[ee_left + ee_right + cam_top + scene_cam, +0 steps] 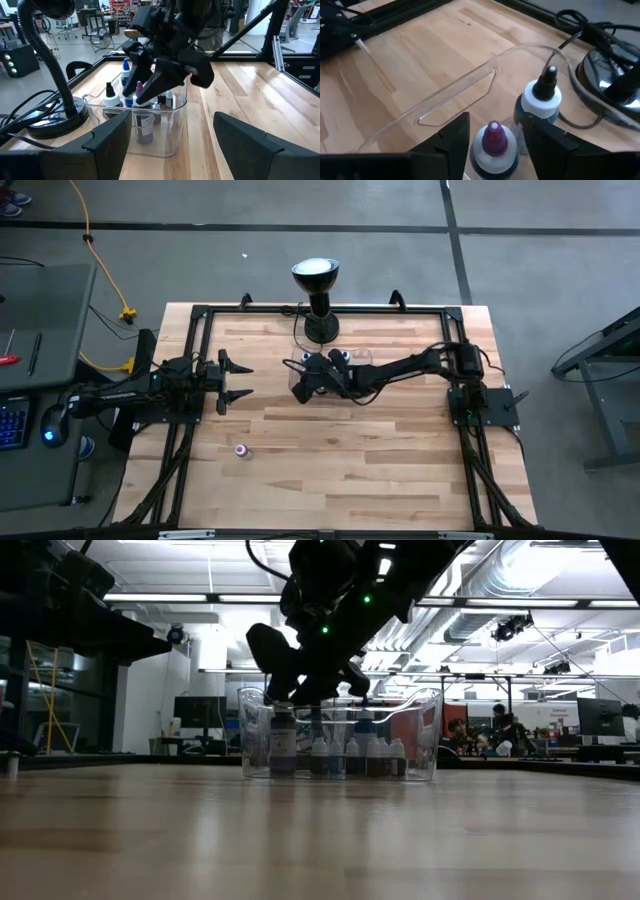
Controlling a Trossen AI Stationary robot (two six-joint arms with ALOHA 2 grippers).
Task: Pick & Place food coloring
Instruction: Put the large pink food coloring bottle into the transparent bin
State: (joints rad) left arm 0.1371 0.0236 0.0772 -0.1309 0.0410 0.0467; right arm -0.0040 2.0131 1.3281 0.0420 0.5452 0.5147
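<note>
A clear plastic tray stands on the table in front of a black lamp. It holds several small food coloring bottles, upright. My right gripper reaches into the tray's left end from above and is open. Its fingers stand on either side of a purple-tipped bottle. A bottle with a black tip stands just beside that one. One pink bottle stands alone on the bare wood near the left arm. My left gripper hovers open to the left of the tray and is empty. My right gripper comes from above with one finger on each side of the purple-tipped bottle's shoulder. The bottle stands upright in the tray. Whether the fingers touch it, I cannot tell.
The black gooseneck lamp stands right behind the tray, and its base and cord lie close to the tray wall. A black frame rail runs round the table. Bare wood lies toward the near edge.
</note>
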